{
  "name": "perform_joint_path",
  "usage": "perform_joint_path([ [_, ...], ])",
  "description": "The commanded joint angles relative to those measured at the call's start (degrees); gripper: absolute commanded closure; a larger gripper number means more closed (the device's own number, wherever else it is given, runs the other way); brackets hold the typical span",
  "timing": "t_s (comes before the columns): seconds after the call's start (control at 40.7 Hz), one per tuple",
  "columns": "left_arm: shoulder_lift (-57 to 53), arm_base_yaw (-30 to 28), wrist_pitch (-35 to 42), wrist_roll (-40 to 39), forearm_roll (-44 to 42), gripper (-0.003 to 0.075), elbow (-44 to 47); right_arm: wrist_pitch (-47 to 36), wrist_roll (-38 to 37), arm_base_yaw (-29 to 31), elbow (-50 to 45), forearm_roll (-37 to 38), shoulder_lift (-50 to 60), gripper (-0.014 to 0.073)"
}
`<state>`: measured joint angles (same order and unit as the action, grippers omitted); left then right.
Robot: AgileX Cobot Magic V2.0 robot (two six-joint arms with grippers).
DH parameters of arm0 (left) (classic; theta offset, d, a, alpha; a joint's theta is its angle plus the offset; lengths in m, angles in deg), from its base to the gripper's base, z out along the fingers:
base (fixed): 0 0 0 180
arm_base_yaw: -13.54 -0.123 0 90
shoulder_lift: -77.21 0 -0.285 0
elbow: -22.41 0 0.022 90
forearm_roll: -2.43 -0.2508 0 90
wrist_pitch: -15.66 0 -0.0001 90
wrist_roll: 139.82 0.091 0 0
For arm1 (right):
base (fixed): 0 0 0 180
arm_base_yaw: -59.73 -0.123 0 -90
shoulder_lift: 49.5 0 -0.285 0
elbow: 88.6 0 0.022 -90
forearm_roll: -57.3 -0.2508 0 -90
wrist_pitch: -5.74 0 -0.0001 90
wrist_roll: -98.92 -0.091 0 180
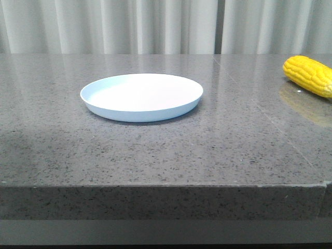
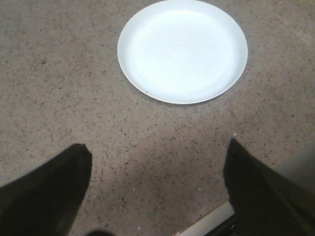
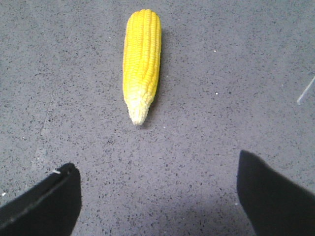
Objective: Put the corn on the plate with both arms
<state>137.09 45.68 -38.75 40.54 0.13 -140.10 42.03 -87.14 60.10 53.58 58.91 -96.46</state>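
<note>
Yellow corn (image 1: pixel 310 75) right of plate (image 1: pixel 141 97)

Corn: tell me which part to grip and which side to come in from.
Grip the corn around its thick middle, fingers closing across the cob's width, coming straight down from above. It lies flat on the table with bare surface on both long sides. The pale tip tapers and would likely slip. The right gripper is open, nearest, and already lined up with the cob's long axis.
</note>
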Motion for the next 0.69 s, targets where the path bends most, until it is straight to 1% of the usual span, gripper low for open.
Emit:
perform_joint_path([
  [0.0, -5.4, 0.3, 4.8, -2.2, -0.1, 0.0175, 1.9, -4.1, 0.7, 0.2, 1.9, 0.5, -0.4, -0.0070],
  [0.147, -11.2, 0.3, 6.4, -2.3, -0.5, 0.0175, 5.6, -4.4, 0.7, 0.2, 1.9, 0.5, -0.4, -0.0070],
  [0.246, -13.6, 0.3, 6.4, -2.3, -2.2, 0.0175, 6.8, -4.5, 0.7, 0.2, 1.9, 0.5, -0.4, -0.0070],
  [0.54, -14.3, 0.3, 6.1, -2.3, -3.2, 0.0175, 6.8, -4.4, 0.7, 0.2, 1.9, 0.6, -0.4, -0.0070],
  [0.663, -14.3, 0.3, 6.1, -2.3, -3.2, 0.0175, 6.8, -3.0, 0.7, 0.2, 2.1, 0.5, -0.7, -0.0070],
])
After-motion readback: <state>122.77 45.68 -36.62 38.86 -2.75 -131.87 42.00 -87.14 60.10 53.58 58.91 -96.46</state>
